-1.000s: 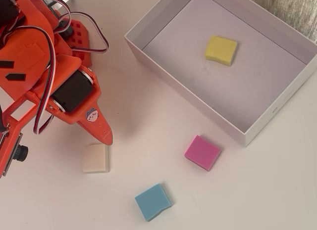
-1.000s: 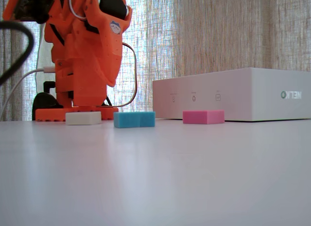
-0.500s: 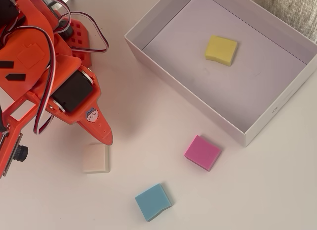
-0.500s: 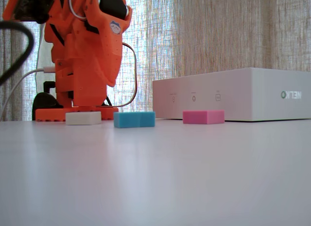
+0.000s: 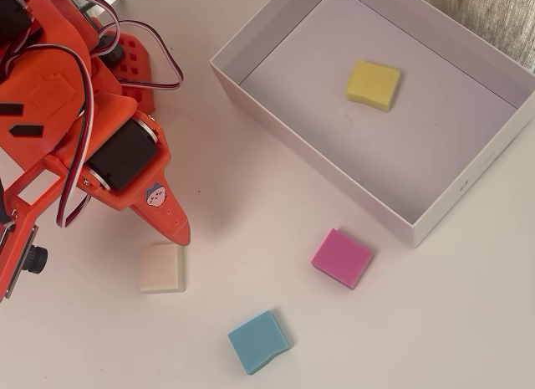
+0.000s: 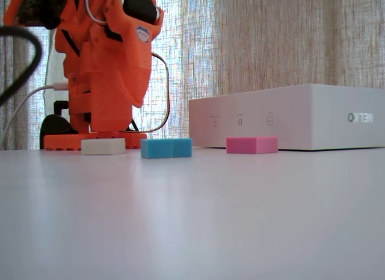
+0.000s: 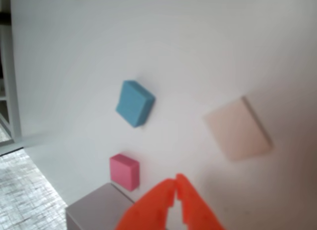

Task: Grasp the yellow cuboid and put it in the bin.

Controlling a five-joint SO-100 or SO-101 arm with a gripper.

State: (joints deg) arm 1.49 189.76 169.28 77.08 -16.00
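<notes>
So the yellow block (image 5: 373,84) is already lying flat on the floor of the bin (image 5: 311,159), roughly mid-box toward the far wall, touching none of the walls. Looks to me like the job is basically finished.

The gripper (image 7: 175,183) has its two orange tips touching each other in the wrist view, pinched together with nothing between them. Overhead, the arm (image 5: 92,146) is folded back over its base at the left, with the tip pointing down toward the cream block (image 5: 162,268) without touching it. My guess is that's just a parked pose, well clear of the bin.

The other blocks sit loose on the table (image 5: 435,322): the pink block (image 5: 342,258) just outside the bin's near wall, the blue block (image 5: 259,341) further out. From the low fixed view you can't see into the bin at all, since its wall hides the yellow one.
</notes>
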